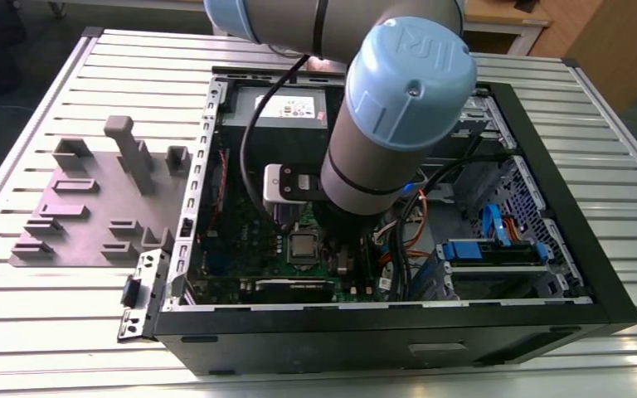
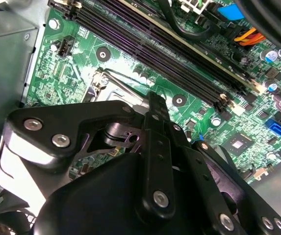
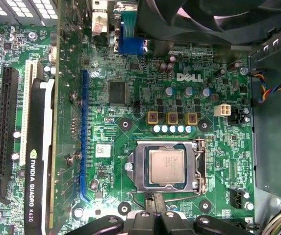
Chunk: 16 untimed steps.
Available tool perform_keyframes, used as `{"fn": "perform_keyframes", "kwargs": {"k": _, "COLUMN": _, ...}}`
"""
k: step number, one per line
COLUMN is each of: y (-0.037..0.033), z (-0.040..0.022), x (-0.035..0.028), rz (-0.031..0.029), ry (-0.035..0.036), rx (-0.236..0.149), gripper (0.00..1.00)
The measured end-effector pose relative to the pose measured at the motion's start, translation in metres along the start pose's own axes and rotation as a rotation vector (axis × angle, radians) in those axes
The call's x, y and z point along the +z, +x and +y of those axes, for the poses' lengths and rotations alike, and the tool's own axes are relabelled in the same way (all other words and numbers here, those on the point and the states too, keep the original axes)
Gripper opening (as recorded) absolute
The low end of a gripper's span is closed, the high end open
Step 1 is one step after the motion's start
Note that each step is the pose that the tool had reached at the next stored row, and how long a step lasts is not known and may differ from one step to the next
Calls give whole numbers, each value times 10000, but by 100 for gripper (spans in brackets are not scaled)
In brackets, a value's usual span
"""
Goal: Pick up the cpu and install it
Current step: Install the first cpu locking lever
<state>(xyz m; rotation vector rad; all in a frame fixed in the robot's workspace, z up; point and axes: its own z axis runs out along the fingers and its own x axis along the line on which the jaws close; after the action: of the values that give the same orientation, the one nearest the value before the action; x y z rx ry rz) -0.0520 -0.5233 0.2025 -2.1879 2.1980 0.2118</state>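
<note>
Item under inspection: the cpu [image 3: 166, 167], a small flat square chip with a silvery metal top and a thin darker rim, lies level inside the dark square socket [image 3: 139, 169] of the green motherboard [image 3: 214, 147]. The board sits within the open black computer case [image 1: 407, 340] on the slatted aluminium table [image 1: 75, 348]. In the exterior view the cpu [image 1: 299, 246] shows just beside the arm's lower end. The black two-finger gripper [image 3: 153, 201] hangs near the socket's edge, apart from the chip, its jaws drawn together and holding nothing. A grey blocky plastic fixture [image 1: 97, 207] stands outside the case at the exterior view's left. Assessment: the chip is judged light, rigid and thin, with a smooth lid that would slip under a poor pinch. Its underside and the socket contacts are judged fragile. Hold is best taken on two opposite edges, kept level, without tilt or scraping; the socket frame leaves little room at those edges
</note>
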Motion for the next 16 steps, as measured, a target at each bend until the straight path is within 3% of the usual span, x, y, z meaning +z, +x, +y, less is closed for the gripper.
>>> {"fn": "perform_keyframes", "kwargs": {"k": 4, "y": 2, "z": -1, "x": 14, "rz": 42, "ry": 0, "rx": 4, "gripper": 11}}
{"fn": "perform_keyframes", "kwargs": {"k": 16, "y": 19, "z": -3, "x": 39, "rz": 68, "ry": 1, "rx": 5, "gripper": 11}}
